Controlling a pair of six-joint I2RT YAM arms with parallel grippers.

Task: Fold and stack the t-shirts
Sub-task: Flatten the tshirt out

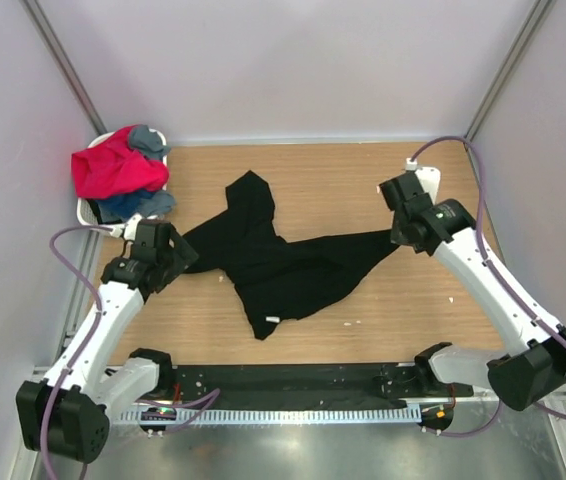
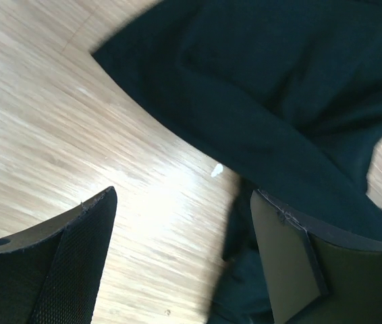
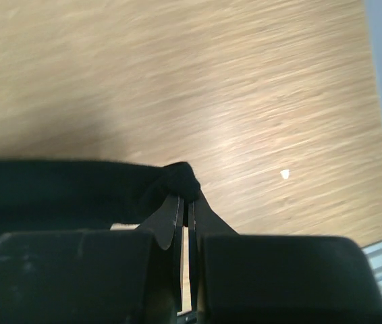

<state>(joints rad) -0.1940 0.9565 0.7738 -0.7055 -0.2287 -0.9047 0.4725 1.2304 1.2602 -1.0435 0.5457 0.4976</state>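
Over at the far left, the white basket sat at the back corner of the counter, and it was loaded: the red-pink tee heaped on top, the grey tee poking out behind it, the blue tee hanging at the near rim. Just beside the basket, the left tool hovered at the left edge of the black tee, and its wrist view showed the left tool with its fingers wide apart, bare wood and a small white fleck between them, nothing gripped, the black tee lying rumpled beyond and under the right-hand finger. Moving to the middle, that tee sprawled crumpled across the counter, one lobe reaching toward the back, one toward the near edge, and a long strip drawn out to the right. There the right tool had it: in the wrist view the right tool was clamped on a bunched bit of the black tee, fingers pressed together.
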